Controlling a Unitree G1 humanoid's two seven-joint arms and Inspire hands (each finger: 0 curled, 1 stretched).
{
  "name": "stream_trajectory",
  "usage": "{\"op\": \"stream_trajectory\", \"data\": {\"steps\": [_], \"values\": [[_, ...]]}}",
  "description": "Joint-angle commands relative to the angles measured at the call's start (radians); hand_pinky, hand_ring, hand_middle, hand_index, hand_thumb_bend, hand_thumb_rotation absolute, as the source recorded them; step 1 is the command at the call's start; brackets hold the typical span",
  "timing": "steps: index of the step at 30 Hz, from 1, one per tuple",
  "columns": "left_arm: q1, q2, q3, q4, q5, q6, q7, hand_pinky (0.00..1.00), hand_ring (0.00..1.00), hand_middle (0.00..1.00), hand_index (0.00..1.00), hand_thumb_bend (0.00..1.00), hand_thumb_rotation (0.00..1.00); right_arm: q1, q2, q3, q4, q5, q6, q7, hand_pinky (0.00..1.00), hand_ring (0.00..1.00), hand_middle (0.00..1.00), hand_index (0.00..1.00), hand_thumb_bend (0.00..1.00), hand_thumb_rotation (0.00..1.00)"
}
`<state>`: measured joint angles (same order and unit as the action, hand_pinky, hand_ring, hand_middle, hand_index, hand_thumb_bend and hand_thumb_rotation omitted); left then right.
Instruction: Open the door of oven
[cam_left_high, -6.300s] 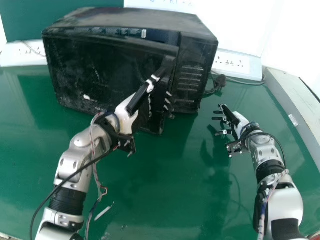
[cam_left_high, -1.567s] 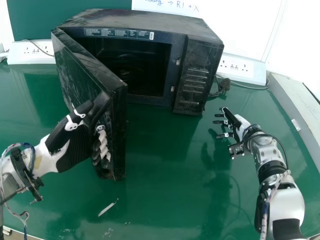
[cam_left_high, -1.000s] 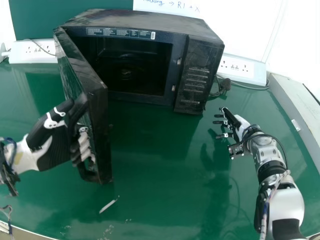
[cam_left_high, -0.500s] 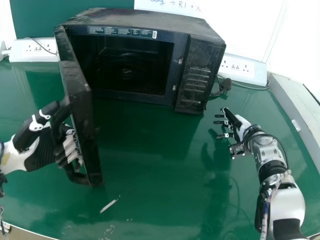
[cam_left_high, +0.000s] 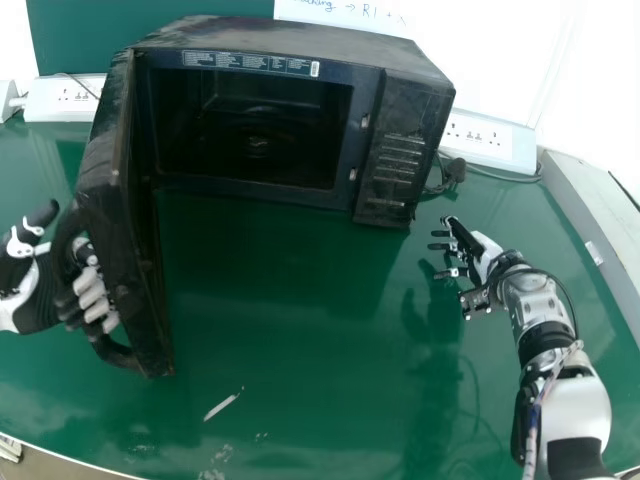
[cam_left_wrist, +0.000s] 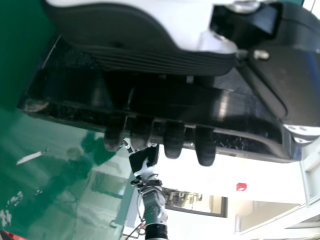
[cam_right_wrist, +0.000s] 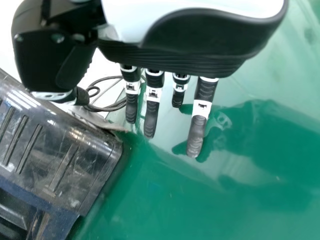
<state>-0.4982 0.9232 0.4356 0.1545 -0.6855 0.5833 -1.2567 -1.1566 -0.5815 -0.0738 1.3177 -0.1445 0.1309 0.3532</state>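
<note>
Oven: boxy black microwave-style oven (cam_left_high: 395, 150), at the far side of the glossy green table (cam_left_high: 300, 350), front toward you, dark cavity exposed.
Door: thick black rectangular door (cam_left_high: 145, 250) — swung well out from the oven's left side toward you, upright.
Handle: curved black loop handle (cam_left_high: 115, 354) on the door's outer face, near its free edge, left of the oven and closer to you.
Your left hand: black-and-white left hand (cam_left_high: 35, 290), left of the oven, at the door's outer face. Fingers hooked round the handle; in the left wrist view your left hand (cam_left_wrist: 140, 35) has its dark fingertips (cam_left_wrist: 174, 142) past the door edge.
Your right hand: black-and-white right hand (cam_left_high: 482, 250), right of the oven and nearer you, fingers spread and fairly straight, nothing held.
Backdrop: white socket strip (cam_left_high: 488, 142) just behind the oven's right side, black cable (cam_left_high: 505, 177) beside it; another white socket strip (cam_left_high: 65, 100) behind on the oven's left.
Loose bit: thin white sliver (cam_left_high: 222, 406) on the table — in front of the oven, near the door's lower free corner.
</note>
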Motion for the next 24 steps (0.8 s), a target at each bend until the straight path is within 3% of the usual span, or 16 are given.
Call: {"op": "stream_trajectory", "data": {"steps": [1, 6, 11, 16, 24], "values": [[-0.111, 0.05, 0.095, 0.036, -0.04, -0.058, 0.037, 0.0, 0.03, 0.08, 0.16, 0.82, 0.83, 0.046, 0.008, 0.002, 0.028, -0.004, 0.027, 0.036, 0.66, 0.74, 0.77, 0.85, 0.59, 0.53], [-0.12, 0.078, 0.112, 0.074, -0.008, -0.107, 0.038, 0.0, 0.03, 0.08, 0.15, 0.86, 0.83, 0.047, 0.007, -0.006, 0.028, 0.001, 0.031, 0.031, 0.68, 0.76, 0.78, 0.86, 0.55, 0.54], [-0.142, 0.095, 0.118, 0.137, -0.013, -0.111, 0.019, 0.0, 0.03, 0.08, 0.17, 0.87, 0.81, 0.049, 0.008, -0.007, 0.026, -0.002, 0.032, 0.012, 0.66, 0.74, 0.76, 0.84, 0.56, 0.51], [-0.141, 0.096, 0.147, 0.158, -0.002, -0.127, 0.063, 0.0, 0.02, 0.08, 0.14, 0.92, 0.79, 0.048, 0.006, -0.002, 0.026, -0.006, 0.032, 0.022, 0.64, 0.73, 0.76, 0.84, 0.57, 0.54], [-0.156, 0.122, 0.178, 0.242, 0.055, -0.156, 0.144, 0.0, 0.02, 0.07, 0.12, 0.96, 0.8, 0.048, 0.007, 0.001, 0.026, -0.006, 0.026, 0.026, 0.7, 0.76, 0.79, 0.86, 0.55, 0.54]]}}
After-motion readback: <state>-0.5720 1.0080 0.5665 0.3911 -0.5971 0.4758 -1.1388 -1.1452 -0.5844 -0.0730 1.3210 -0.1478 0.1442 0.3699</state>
